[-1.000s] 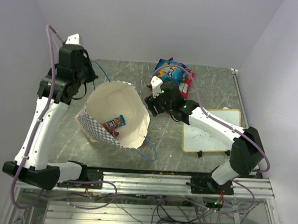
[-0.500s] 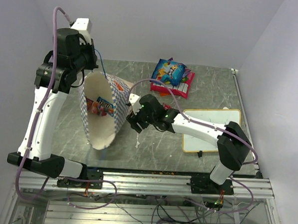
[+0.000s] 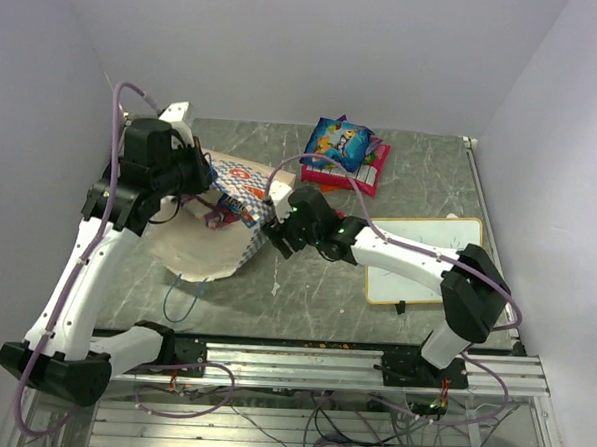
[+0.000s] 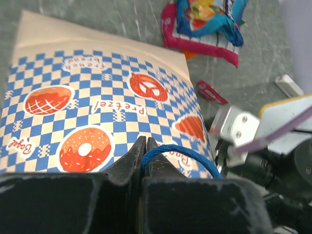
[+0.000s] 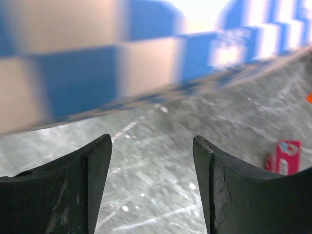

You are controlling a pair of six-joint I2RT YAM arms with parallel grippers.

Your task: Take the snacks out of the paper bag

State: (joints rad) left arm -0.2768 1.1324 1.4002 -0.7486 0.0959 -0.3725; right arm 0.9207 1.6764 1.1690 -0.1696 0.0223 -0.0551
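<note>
Tipped over since a second ago, when it stood upright, the paper bag [image 3: 212,251] now lies on its side on the table [image 3: 304,304], with the checkered band turned upward and the open mouth facing the table's near edge. Directly above the bag's upper wall, the left gripper [image 4: 145,146] has its fingers pressed together on the blue string handle [image 4: 180,158], the arm arching up and over from the bag's left. The right gripper [image 5: 151,146], which has shifted a little toward the table's near edge, sits low over the stone just beside the bag's right wall, fingers apart with nothing between them. The snacks [image 3: 341,146] lie heaped beyond the bag toward the back wall, well apart from both grippers. A small red packet [image 4: 209,92] lies between bag and heap. The second handle loop [image 3: 179,297] trails across bare table before the bag's mouth. A whiteboard [image 3: 427,255] lies to the bag's right, past the right arm.
</note>
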